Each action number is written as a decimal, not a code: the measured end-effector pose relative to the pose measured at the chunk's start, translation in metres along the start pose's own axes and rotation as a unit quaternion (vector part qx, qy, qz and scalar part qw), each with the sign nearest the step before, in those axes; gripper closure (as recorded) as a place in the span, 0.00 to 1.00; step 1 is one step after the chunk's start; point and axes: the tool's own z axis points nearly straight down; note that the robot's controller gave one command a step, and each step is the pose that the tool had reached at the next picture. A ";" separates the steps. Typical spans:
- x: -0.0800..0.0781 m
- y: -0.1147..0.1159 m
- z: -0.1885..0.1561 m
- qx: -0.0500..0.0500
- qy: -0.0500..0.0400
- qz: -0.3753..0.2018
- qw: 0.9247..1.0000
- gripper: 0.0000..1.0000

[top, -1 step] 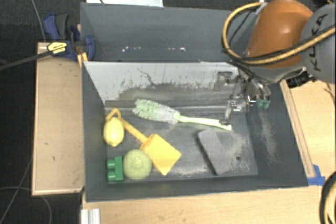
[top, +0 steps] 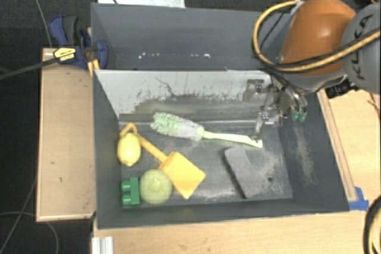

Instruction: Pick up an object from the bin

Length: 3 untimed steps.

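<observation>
Bin (top: 309, 157) of grey metal takes the middle of the frame. The arm, under its orange cover (top: 315, 33), comes in at upper right. Its gripper (top: 266, 119) hangs just above the handle tip of a pale green bottle brush (top: 202, 134) lying mid-bin; released or clenched, I cannot tell. A grey pad (top: 247, 172) lies right of centre. A yellow scoop (top: 181, 174), green ball (top: 156, 186), lemon (top: 129, 150) and green block (top: 129, 191) cluster lower left.

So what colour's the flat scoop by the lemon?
Yellow: the flat plastic scoop, best in the camera view.
</observation>
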 end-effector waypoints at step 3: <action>0.002 0.088 0.107 0.000 0.002 0.094 0.996 0.00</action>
